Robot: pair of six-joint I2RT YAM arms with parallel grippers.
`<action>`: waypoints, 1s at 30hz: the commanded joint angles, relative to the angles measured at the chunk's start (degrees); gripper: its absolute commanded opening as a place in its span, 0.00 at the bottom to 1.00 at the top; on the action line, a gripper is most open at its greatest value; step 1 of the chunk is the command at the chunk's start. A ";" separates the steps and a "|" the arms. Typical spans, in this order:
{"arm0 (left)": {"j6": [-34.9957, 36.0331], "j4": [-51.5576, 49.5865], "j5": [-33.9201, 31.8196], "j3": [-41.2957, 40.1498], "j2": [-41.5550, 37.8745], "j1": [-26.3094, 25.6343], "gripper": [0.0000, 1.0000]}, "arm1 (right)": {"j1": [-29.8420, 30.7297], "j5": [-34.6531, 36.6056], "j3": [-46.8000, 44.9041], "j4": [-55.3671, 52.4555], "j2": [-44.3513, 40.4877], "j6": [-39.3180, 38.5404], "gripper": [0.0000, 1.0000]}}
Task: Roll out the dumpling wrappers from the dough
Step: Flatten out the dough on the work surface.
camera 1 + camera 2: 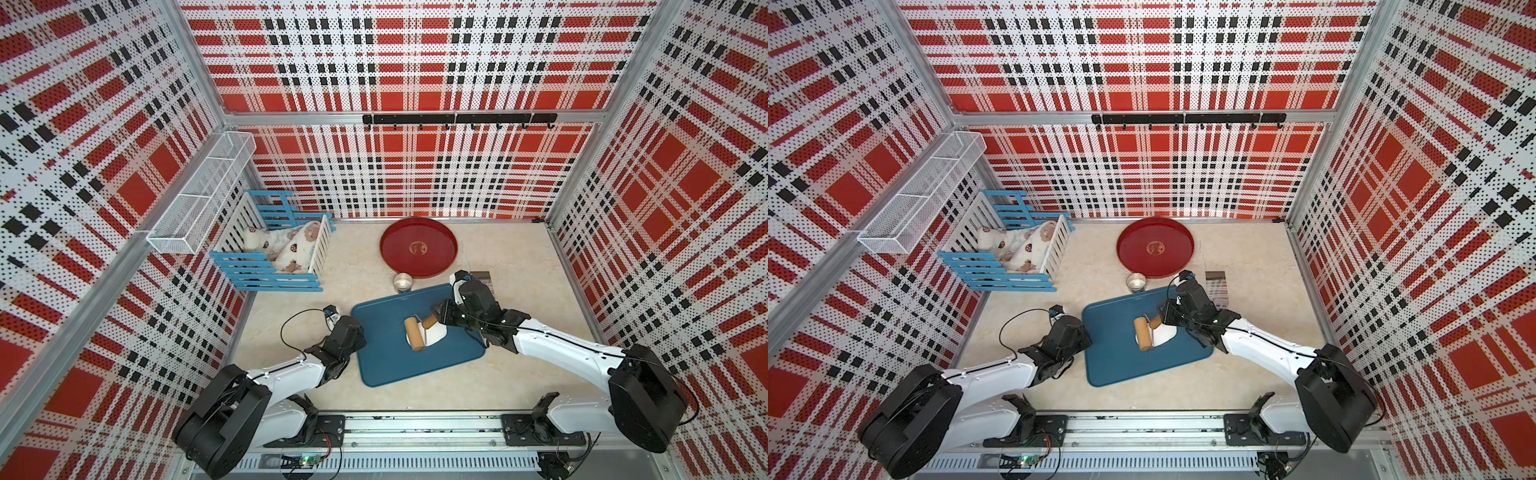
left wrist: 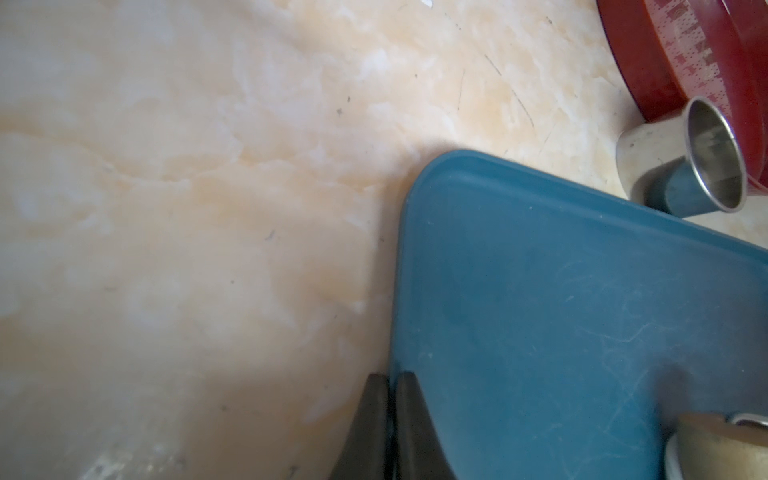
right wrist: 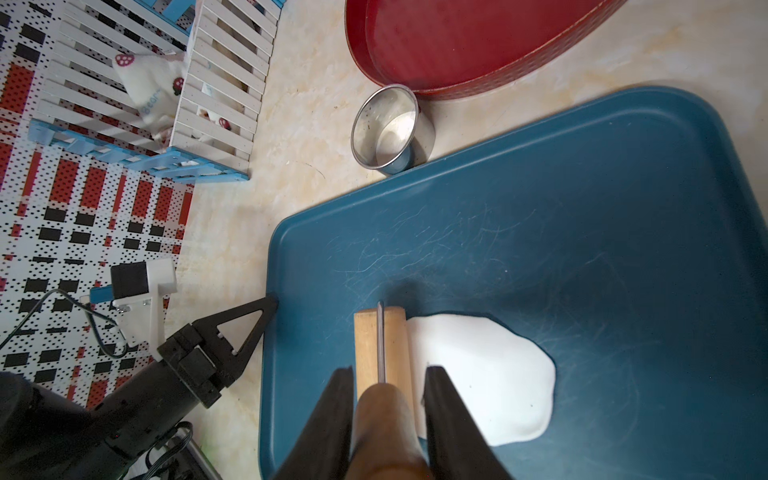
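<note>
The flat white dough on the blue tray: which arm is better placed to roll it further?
Right, probably. The right pincer grips the handle of the wooden roller, which rests on the flat white dough. The left pincer is shut on the edge of the blue plastic tray.

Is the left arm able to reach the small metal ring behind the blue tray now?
Probably yes. The left gripper holds the edge of the blue tray; nothing stands between it and the metal ring.
</note>
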 commanded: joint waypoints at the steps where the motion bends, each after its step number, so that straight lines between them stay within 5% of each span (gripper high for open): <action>1: -2.48 0.54 -0.69 0.73 0.58 0.47 0.00 | 2.71 -2.88 -4.85 -18.99 5.32 -2.86 0.00; 30: -3.06 0.02 -1.39 -0.43 -1.66 0.60 0.00 | 3.56 -1.82 4.64 -20.14 8.78 -4.17 0.00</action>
